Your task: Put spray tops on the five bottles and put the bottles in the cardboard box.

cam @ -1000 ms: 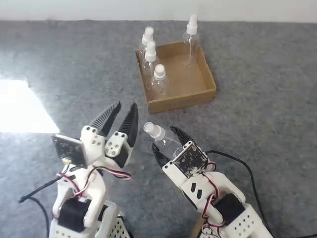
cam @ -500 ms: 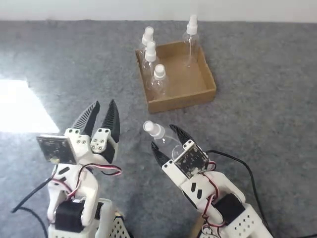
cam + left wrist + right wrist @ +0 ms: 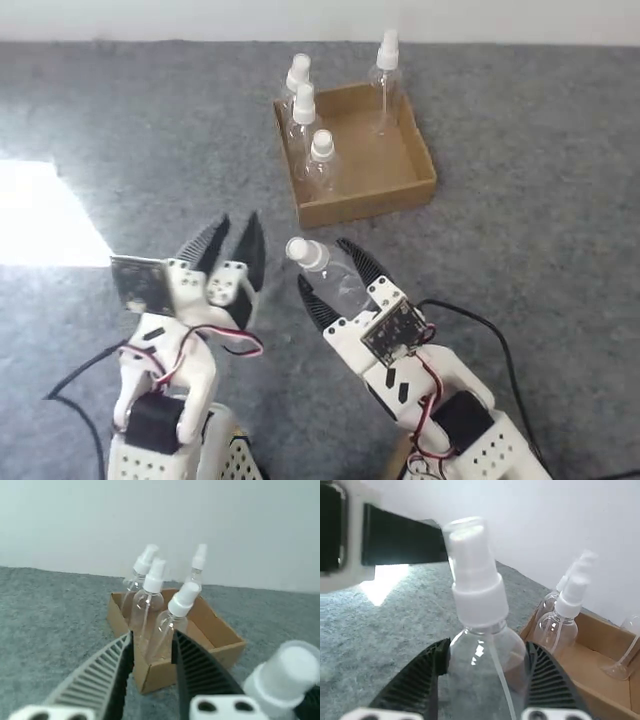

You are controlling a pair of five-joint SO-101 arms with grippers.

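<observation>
The right gripper (image 3: 326,268) has its jaws clamped on a clear plastic bottle with a white spray top (image 3: 338,283), lower middle. The left gripper (image 3: 234,228) has its jaws apart.

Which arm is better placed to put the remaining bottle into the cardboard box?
Right: the right gripper is shut on the clear plastic bottle with white spray top; the left gripper is open, empty.

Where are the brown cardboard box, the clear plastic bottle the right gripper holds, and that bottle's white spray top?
brown cardboard box (image 3: 365,204), high view, front wall.
clear plastic bottle (image 3: 485,655), right wrist view, shoulder of its body.
white spray top (image 3: 476,587), right wrist view, its wide collar.
</observation>
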